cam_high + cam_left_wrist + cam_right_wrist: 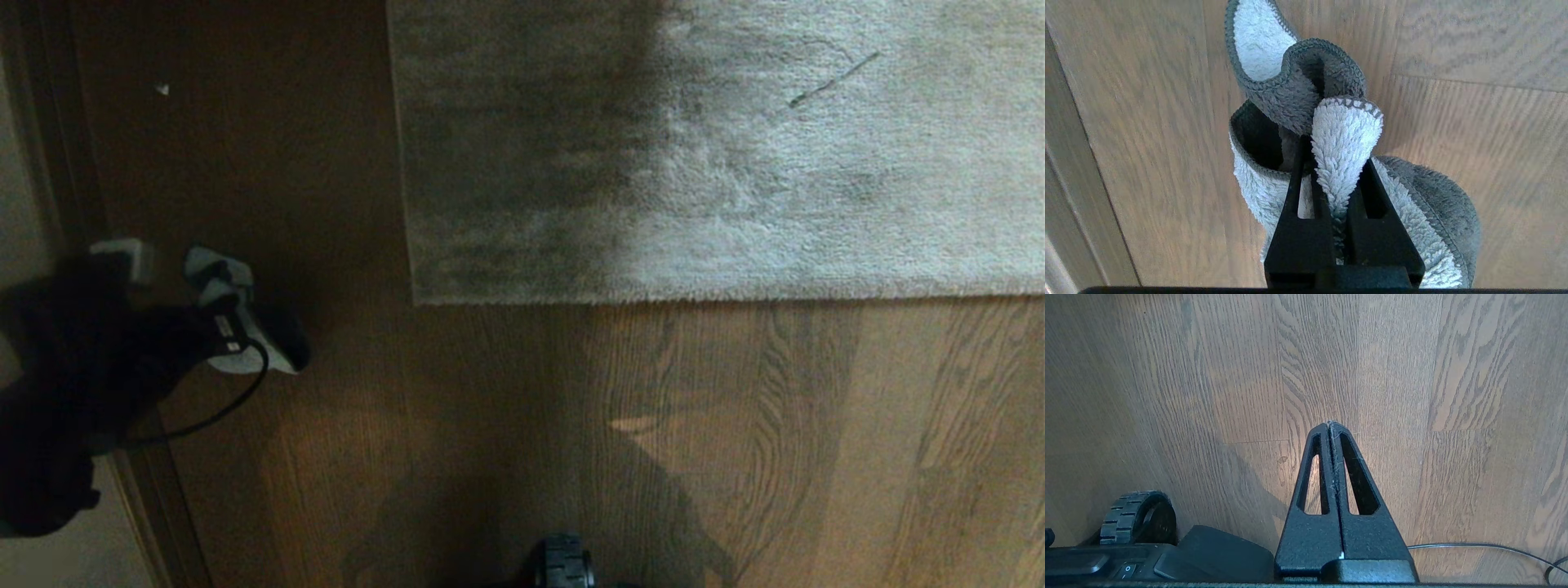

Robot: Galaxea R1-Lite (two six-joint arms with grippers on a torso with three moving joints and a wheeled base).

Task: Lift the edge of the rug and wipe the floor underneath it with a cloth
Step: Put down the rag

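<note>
While clamped in left claw (pixel 1339 179), cloth (pixel 1345 134) above floor (pixel 1159 143).

A small white fleck, roughly triangular (pixel 162 88), lies alone at the far left, well apart from anything else. A thin dark strand, straight with a slight kink and lying slantwise (pixel 833 80), sits at the far right on the brightly lit side. Along the left edge of the scene a dark brown wooden trim strip (pixel 49 147) runs from near to far, and a pale grey-beige surface (pixel 15 212) lies just beyond it to the left.
</note>
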